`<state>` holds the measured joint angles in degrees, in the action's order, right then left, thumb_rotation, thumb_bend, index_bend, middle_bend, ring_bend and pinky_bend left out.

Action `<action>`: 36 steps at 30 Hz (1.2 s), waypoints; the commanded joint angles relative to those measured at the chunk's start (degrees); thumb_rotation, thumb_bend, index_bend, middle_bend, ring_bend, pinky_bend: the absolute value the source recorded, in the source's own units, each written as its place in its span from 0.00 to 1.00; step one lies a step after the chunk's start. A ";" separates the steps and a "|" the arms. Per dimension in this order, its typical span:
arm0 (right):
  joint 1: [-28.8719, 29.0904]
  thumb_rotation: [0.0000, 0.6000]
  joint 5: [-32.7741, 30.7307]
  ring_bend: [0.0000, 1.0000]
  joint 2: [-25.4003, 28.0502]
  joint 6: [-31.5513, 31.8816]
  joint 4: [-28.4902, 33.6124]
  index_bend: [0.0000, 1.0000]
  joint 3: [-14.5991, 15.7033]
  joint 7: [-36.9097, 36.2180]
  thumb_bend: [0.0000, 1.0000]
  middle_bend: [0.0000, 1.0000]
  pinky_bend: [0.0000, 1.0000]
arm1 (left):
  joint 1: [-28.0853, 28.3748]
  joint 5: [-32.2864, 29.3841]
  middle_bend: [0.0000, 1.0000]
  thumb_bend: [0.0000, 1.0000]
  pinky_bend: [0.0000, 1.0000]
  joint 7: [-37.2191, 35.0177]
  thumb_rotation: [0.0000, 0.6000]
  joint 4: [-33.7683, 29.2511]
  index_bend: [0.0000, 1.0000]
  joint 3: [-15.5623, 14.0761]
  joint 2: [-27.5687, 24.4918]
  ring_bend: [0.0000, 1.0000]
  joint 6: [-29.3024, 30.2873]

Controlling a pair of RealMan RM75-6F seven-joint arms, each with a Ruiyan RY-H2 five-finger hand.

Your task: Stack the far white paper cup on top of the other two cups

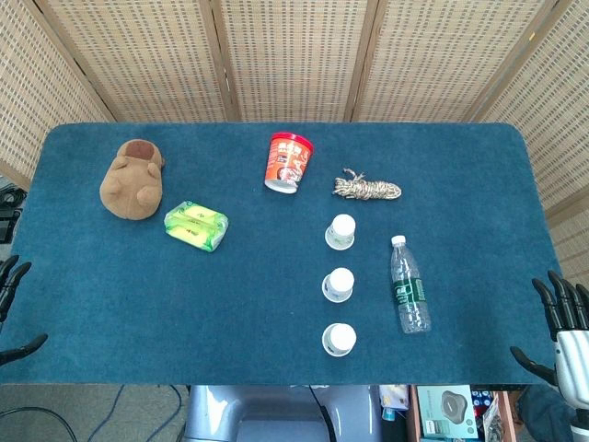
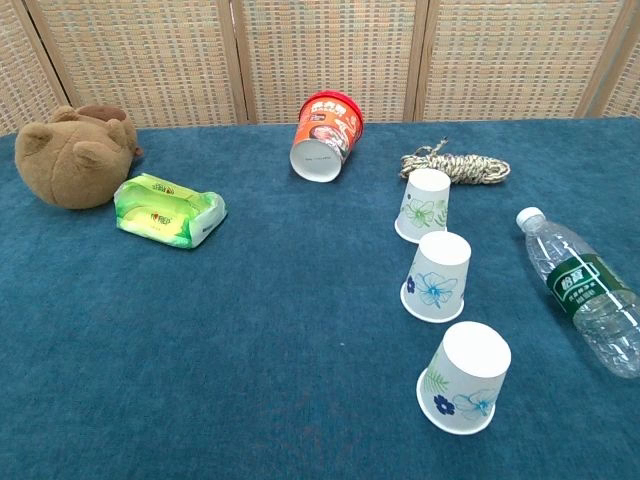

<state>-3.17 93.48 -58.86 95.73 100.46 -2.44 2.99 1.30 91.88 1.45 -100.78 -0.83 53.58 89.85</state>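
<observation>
Standing upside down in a straight file on the blue table [image 1: 138, 304]: three white paper cups with floral print, none touching another. Sitting at the 12 o'clock end of the file, the far cup [image 1: 340, 231], just below the coil of rope [image 1: 366, 189] lying at its 1 o'clock. Resting directly at 6 o'clock from it, the middle cup [image 1: 339, 284], and again at 6 o'clock, near the table's front edge, the near cup [image 1: 339, 340]. Lying on its side at 3 o'clock of the middle cup, a clear plastic water bottle [image 1: 409, 284] with a green label and white cap, cap pointing toward 12 o'clock. Lying tipped over at 11 o'clock of the far cup, a red instant noodle cup [image 1: 289, 163], its base facing the chest view. Sitting well apart at 9 o'clock, a green tissue pack [image 1: 196, 226], with a brown plush toy [image 1: 133, 180] just beside it at 10 o'clock. Hovering off the table's 3 o'clock edge near the front corner, the right hand [image 1: 561, 327], fingers spread apart and holding nothing. Showing only partly at the 9 o'clock edge of the head view, the left hand [image 1: 13, 304], dark fingers apart, gripping nothing.
</observation>
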 commanded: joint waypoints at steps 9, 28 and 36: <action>8.83 1.00 3.37 0.00 1.54 -10.13 -1.34 0.02 -1.88 -6.36 0.00 0.02 0.00 | 0.35 -0.15 0.00 0.05 0.00 1.93 1.00 -0.37 0.00 0.57 0.84 0.00 -0.15; 35.95 1.00 0.41 0.20 -3.19 -42.14 -1.53 0.24 -7.06 -12.96 0.15 0.31 0.29 | 2.82 -7.30 0.00 0.06 0.00 4.18 1.00 -0.53 0.00 3.14 1.77 0.00 -5.31; 40.72 1.00 -0.87 0.21 -9.05 -47.22 -6.63 0.26 -6.22 -6.28 0.16 0.33 0.29 | 3.64 -8.71 0.00 0.06 0.00 5.45 1.00 -0.43 0.00 3.38 2.27 0.00 -6.94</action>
<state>36.43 93.02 -66.18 49.63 95.63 -8.92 -5.07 4.82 83.33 6.72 -101.22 2.52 55.76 83.10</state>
